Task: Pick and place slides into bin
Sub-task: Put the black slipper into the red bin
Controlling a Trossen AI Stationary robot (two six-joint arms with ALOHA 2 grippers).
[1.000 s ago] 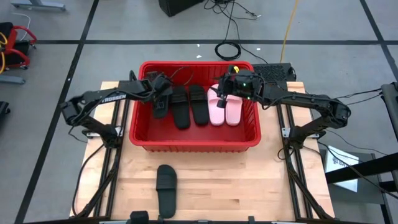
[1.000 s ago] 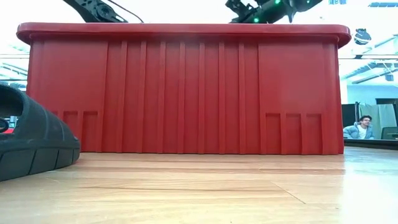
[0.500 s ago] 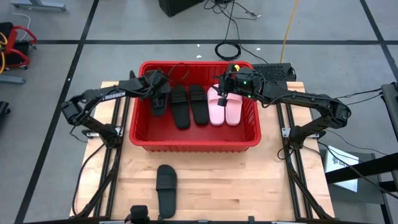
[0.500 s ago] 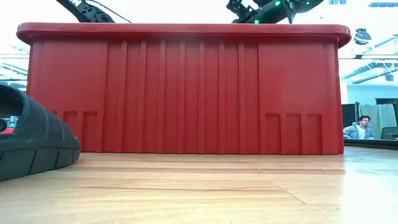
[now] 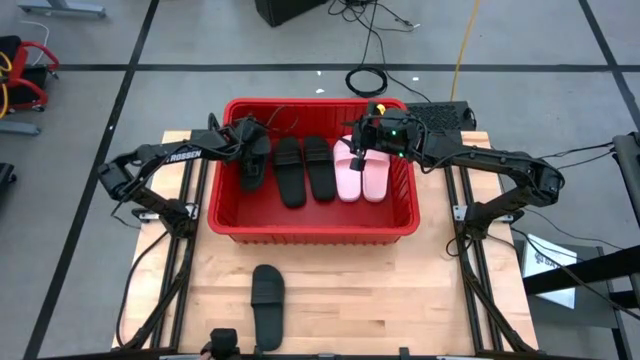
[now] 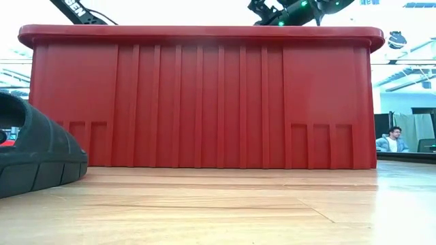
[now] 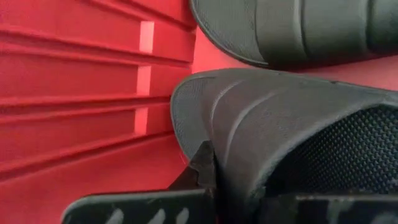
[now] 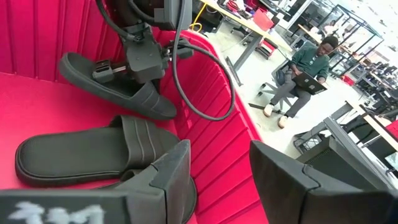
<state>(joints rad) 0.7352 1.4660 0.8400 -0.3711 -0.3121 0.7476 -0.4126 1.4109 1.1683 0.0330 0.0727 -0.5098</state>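
Observation:
The red bin (image 5: 312, 225) stands mid-table. On its floor lie two black slides (image 5: 290, 172) (image 5: 320, 168) and two pink slides (image 5: 348, 172) (image 5: 374, 176), side by side. My left gripper (image 5: 250, 142) is low in the bin's left part, shut on a third black slide (image 5: 251, 170); the right wrist view shows this slide (image 8: 112, 84) too. My right gripper (image 5: 360, 137) hovers open above the pink slides' far ends, with nothing between its fingers (image 8: 168, 180). Another black slide (image 5: 267, 300) lies sole-down on the table in front of the bin. My left gripper grips the black slide at its wide ribbed strap (image 7: 249, 130), one finger (image 7: 202, 168) against the strap's outer face; the other is hidden by the slide. The fingers slant down from above. The slide sits tilted, one end (image 8: 68, 62) higher; whether it touches the floor I cannot tell.
The bin's tall left wall (image 7: 81, 93) is close beside the held slide, and a black slide (image 7: 298, 31) lies just past it. Bare wood spreads in front of the bin (image 6: 204, 102). People sit in the room beyond the table (image 8: 305, 68).
My left gripper has sunk deeper into the bin with the black slide and shifted a little toward the bin's left wall, staying shut on it. My right gripper has kept still.

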